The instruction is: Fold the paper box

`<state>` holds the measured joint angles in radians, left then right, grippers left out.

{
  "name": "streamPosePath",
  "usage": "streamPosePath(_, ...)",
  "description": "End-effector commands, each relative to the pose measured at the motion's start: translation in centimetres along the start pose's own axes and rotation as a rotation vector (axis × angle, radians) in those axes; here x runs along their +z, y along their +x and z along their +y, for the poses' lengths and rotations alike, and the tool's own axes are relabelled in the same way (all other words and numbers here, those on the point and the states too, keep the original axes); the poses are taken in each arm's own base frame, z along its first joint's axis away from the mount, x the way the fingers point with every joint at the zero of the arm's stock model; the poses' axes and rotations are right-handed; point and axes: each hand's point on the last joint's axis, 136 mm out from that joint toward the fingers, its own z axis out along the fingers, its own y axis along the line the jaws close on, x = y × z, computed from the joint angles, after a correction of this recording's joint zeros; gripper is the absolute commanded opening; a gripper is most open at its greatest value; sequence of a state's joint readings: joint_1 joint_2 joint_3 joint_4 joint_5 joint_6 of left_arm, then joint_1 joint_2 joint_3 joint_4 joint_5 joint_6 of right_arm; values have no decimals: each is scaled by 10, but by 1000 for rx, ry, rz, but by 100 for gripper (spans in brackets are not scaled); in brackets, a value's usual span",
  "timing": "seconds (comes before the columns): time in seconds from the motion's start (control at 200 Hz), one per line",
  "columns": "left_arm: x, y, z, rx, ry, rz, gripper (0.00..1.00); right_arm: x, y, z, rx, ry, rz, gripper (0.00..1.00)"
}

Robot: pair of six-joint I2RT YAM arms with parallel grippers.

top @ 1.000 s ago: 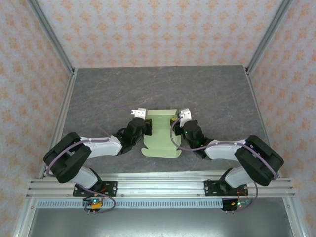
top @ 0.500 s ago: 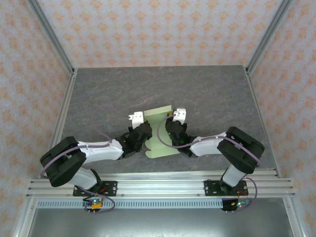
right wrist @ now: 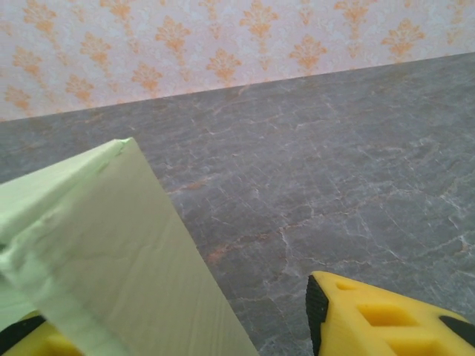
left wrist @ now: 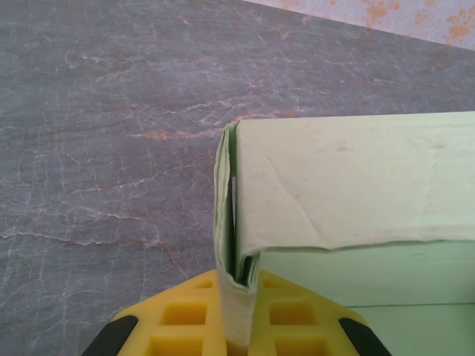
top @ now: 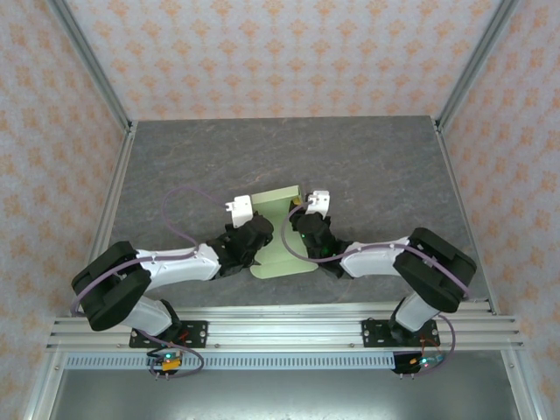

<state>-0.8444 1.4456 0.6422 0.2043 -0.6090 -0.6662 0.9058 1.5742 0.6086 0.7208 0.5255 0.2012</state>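
- Top view, 6 o'clock: both arm bases sit on the rail (top: 280, 328); the arms reach inward and away over the table (top: 376, 166).
- The left gripper (top: 261, 238) meets the box (top: 282, 214) at the box's 9 o'clock side; the right gripper (top: 300, 229) meets it at its 3 o'clock side; the two wrists stand close together with the card between them.
- The box is pale green card, partly folded; it rests on the table a little nearer than centre, right ahead of the gap between the arms; its near flap lies flat at 6 o'clock.
- Left wrist view: the left gripper (left wrist: 237, 319) has its yellow pads (left wrist: 178, 319) closed on a doubled edge of the box (left wrist: 349, 170); that edge stands upright in the pinch; a broad creased panel runs off toward 3 o'clock.
- Right wrist view: the right gripper (right wrist: 178, 319) has its fingers (right wrist: 378, 319) wide apart; a slanted panel of the box (right wrist: 126, 245) rises between them, close to the finger at 8 o'clock, with a plain gap to the finger at 4 o'clock; it grips nothing.
- Beyond the box, grey veined table runs on toward 12 o'clock; past it stands the patterned wall (top: 280, 52).
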Motion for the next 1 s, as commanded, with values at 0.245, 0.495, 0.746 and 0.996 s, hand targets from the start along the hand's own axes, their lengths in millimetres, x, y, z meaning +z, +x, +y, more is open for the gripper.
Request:
streamPosePath(0.245, 4, 0, 12, 19, -91, -15, 0, -10, -10, 8, -72, -115, 49, 58)
streamPosePath(0.495, 3, 0, 7, 8, -67, 0, 0, -3, -11, 6, -139, -119, 69, 53)
streamPosePath(0.746, 1, 3, 5, -39, -41, 22, 0, 16, -6, 2, -195, -43, 47, 37)
streamPosePath(0.996, 1, 4, 3, -69, -37, 35, 0, 19, -18, -11, -180, 175, -81, 20)
